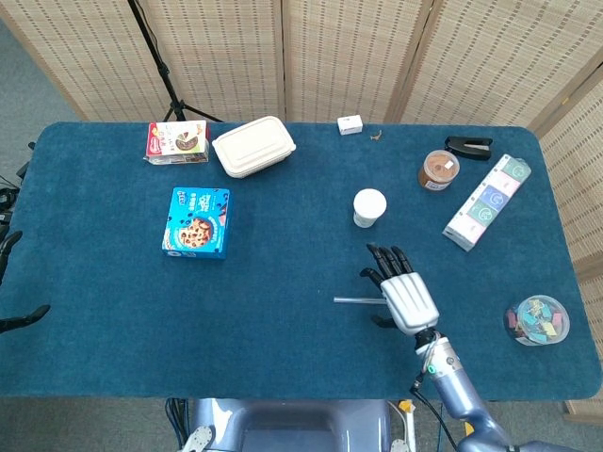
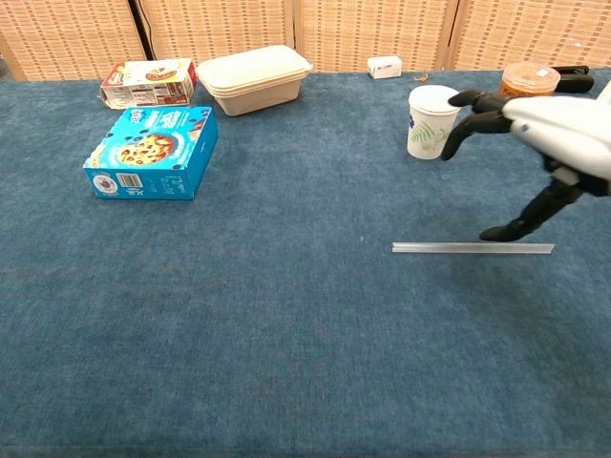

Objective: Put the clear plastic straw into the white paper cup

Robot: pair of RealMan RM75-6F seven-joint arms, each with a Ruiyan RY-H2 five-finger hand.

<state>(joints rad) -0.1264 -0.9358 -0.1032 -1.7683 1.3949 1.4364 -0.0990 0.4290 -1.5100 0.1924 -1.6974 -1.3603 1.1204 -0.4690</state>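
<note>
The clear plastic straw (image 2: 449,248) lies flat on the blue cloth, its left part (image 1: 356,300) showing in the head view. The white paper cup (image 1: 368,207) stands upright behind it, also seen in the chest view (image 2: 433,121). My right hand (image 1: 402,290) hovers over the straw's right half with fingers spread and holds nothing. In the chest view this right hand (image 2: 549,129) hangs above the straw, thumb pointing down close to it. My left hand (image 1: 21,318) shows only as dark fingertips at the far left edge, spread apart and holding nothing.
A blue cookie box (image 1: 197,222), a beige lidded container (image 1: 252,146) and a red snack box (image 1: 177,141) sit at the back left. A brown jar (image 1: 439,169), a long box (image 1: 487,201) and a black stapler (image 1: 468,145) stand back right. A clear tub (image 1: 538,320) sits near the right edge.
</note>
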